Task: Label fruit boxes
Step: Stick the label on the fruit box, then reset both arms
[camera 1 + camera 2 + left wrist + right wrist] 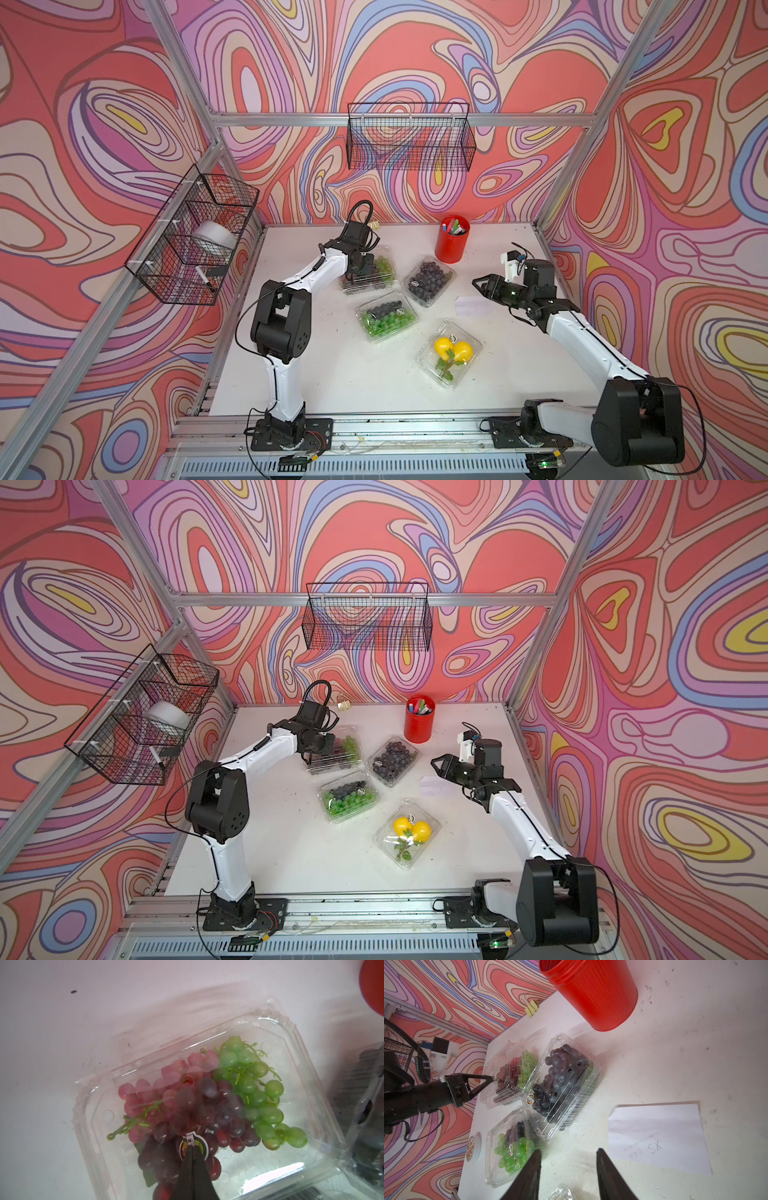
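The white tabletop (332,374) carries four clear fruit boxes (386,316) bunched at its middle. The right claw (568,1150) hangs released, apart from them. The left claw (192,1148) is clenched on a round sticker (202,1144) over the red-green grape box (291,1064).

Closed left hand (192,1148) tilted steeply downward, right hand (569,1152) held roughly level, jaws apart

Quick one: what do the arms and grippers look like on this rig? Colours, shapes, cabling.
Both arms, left arm and right arm, have white link shells with chunky black joint housings and black base plates. The left gripper and right gripper are black with tapered, pointed fingers. Thin black cables loop outside the links.
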Tool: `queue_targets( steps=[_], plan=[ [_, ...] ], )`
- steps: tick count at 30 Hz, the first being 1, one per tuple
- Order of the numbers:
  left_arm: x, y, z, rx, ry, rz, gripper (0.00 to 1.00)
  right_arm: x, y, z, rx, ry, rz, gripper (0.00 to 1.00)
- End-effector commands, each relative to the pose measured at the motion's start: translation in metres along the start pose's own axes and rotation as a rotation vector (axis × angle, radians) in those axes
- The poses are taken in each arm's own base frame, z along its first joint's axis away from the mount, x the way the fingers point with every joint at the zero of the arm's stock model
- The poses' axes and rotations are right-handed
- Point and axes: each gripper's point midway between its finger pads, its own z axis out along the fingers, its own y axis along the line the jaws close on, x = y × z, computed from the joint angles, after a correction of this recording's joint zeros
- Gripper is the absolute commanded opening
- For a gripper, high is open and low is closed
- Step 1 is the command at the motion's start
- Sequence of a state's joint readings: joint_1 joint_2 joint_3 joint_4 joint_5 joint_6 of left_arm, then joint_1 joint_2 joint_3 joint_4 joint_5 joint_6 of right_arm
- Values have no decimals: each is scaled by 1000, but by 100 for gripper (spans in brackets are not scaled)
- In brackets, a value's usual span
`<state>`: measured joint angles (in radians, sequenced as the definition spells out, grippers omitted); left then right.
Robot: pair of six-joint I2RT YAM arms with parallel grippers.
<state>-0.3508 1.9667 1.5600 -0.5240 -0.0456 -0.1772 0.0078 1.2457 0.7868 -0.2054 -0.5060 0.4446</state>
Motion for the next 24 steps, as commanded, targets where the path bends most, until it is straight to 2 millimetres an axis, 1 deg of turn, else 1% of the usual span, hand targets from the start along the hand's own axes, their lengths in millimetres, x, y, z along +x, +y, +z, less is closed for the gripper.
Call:
queue_targets(
  steps=[1,2,3,5,6,7,8,9,11,13,14,16,17,19,20,23,24],
  plan=[
    [9,1,6,15,51,-26,8,-19,-5,-1,48,-69,-51,60],
    [7,2,3,14,44,-29,11,-24,-9,-1,73,-96,-64,72],
    [4,2,-3,16,28,-31,15,-29,-15,-1,102,-126,-76,98],
    [-4,3,-17,18,-9,-33,26,-39,-28,-2,171,-194,-100,98],
    [-9,4,-27,12,-34,-31,34,-47,-35,-2,204,-240,-122,98],
    [-13,8,-35,-1,-56,-31,39,-50,-42,-2,236,-273,-145,98],
    [-17,13,-45,-19,-85,-34,48,-54,-50,-2,270,-312,-174,98],
    [-19,20,-55,-39,-114,-42,58,-57,-58,-1,302,-351,-203,98],
    [-17,39,-69,-88,-165,-71,76,-58,-73,1,355,-410,-242,98],
    [-10,64,-79,-147,-218,-108,90,-57,-81,2,380,-446,-287,98],
    [-3,77,-83,-172,-238,-130,100,-55,-83,5,385,-451,-327,98],
    [11,103,-88,-220,-274,-184,100,-54,-88,10,397,-460,-384,98],
    [21,117,-88,-250,-284,-214,100,-53,-92,12,409,-473,-402,99],
    [35,137,-90,-301,-339,-243,100,-51,-100,20,429,-463,-449,98],
    [42,141,-89,-313,-376,-238,100,-49,-103,24,427,-469,-471,98],
    [53,141,-88,-303,-500,-191,100,-42,-105,34,397,-498,-531,98],
    [56,141,-86,-302,-525,-187,100,-40,-112,36,409,-512,-519,98]
  ],
)
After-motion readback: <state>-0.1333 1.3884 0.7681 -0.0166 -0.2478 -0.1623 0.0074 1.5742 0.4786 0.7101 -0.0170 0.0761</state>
